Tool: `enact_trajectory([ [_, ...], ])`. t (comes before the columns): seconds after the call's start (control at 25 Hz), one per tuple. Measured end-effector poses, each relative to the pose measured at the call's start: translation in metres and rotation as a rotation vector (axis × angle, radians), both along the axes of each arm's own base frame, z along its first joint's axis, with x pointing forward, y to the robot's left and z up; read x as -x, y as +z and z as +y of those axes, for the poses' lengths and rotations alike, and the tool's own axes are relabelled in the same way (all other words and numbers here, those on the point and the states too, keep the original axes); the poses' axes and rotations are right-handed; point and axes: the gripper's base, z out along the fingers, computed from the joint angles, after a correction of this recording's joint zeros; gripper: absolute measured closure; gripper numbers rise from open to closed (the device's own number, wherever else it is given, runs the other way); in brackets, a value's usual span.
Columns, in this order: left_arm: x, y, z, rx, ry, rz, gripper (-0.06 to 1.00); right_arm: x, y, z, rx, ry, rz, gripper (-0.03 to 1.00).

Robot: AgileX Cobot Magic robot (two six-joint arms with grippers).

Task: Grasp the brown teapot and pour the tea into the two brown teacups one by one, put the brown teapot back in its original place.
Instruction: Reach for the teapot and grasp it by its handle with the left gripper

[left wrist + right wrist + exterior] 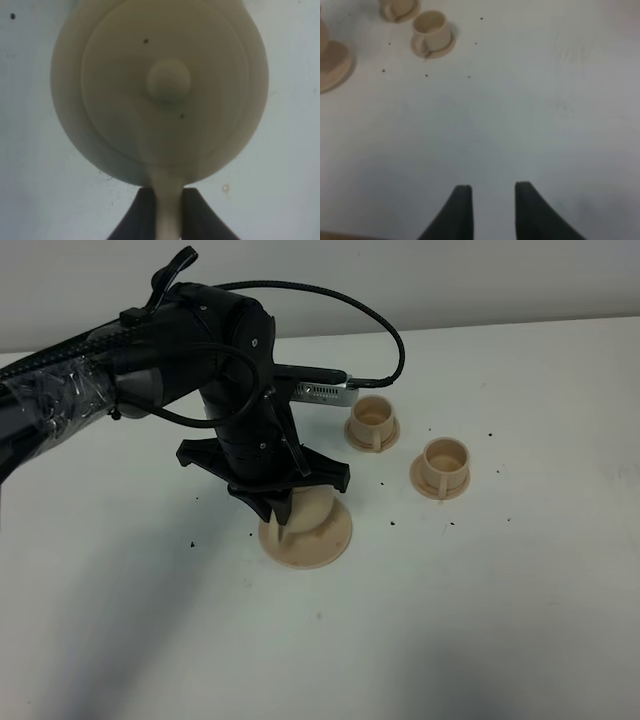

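The left gripper (168, 196) pinches the brown teapot (165, 85) by its handle. Its own wrist view shows this, and so does the view from high up. The teapot is held just above the saucer (338, 538). The right gripper (490, 192), seen only by its own camera, has its jaws apart above the table (560, 110), well away from the two brown teacups (432, 31).

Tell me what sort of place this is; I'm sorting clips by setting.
Likely a robot lab bench, not a kitchen: bare white tabletop, plain tan teapot and two teacups, black cabled robot arm.

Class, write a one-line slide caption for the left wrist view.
Seen from above, the left gripper pinches the brown teapot by its loop handle.
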Motion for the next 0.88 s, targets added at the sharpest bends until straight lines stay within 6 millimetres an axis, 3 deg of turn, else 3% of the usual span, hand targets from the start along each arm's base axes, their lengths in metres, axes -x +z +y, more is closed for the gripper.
enact_trajectory([
  [0.88,-0.0057,0.0,0.0012,-0.014,-0.063,-0.065,0.79,0.0,0.0,0.0,0.0,0.0,0.0,0.73],
])
